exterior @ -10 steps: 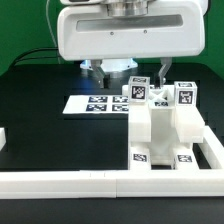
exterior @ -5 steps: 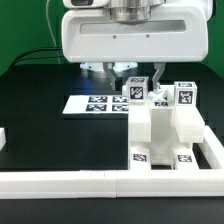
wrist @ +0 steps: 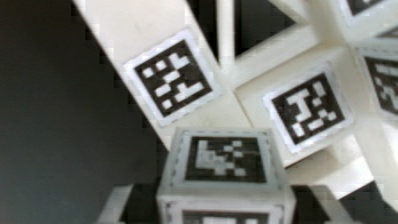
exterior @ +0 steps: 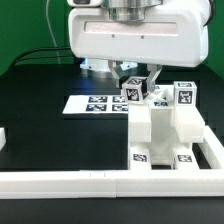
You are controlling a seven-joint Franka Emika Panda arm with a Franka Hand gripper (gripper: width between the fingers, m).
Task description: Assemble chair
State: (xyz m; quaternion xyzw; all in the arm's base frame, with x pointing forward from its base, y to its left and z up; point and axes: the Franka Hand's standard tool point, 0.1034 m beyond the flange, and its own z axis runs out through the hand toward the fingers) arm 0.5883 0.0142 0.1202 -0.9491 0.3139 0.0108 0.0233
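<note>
The partly built white chair (exterior: pixel 165 125) stands at the exterior view's right, against the corner of the border rail, with tags on its top and front. My gripper (exterior: pixel 143 82) hangs just above its far left top corner. It is shut on a short white tagged chair piece (exterior: pixel 135 93) that sits at that corner. In the wrist view the same piece (wrist: pixel 221 160) fills the space between my dark fingers (wrist: pixel 139 205), and the gripper (wrist: pixel 221 208) presses on both its sides. Tagged chair panels (wrist: pixel 169 70) lie beyond it.
The marker board (exterior: pixel 95 103) lies flat on the black table left of the chair. A long white border rail (exterior: pixel 90 182) runs along the front and turns up the right side. A small white part (exterior: pixel 3 140) sits at the left edge.
The arm has stayed over the chair's top corner. The chair and marker board have not moved.
</note>
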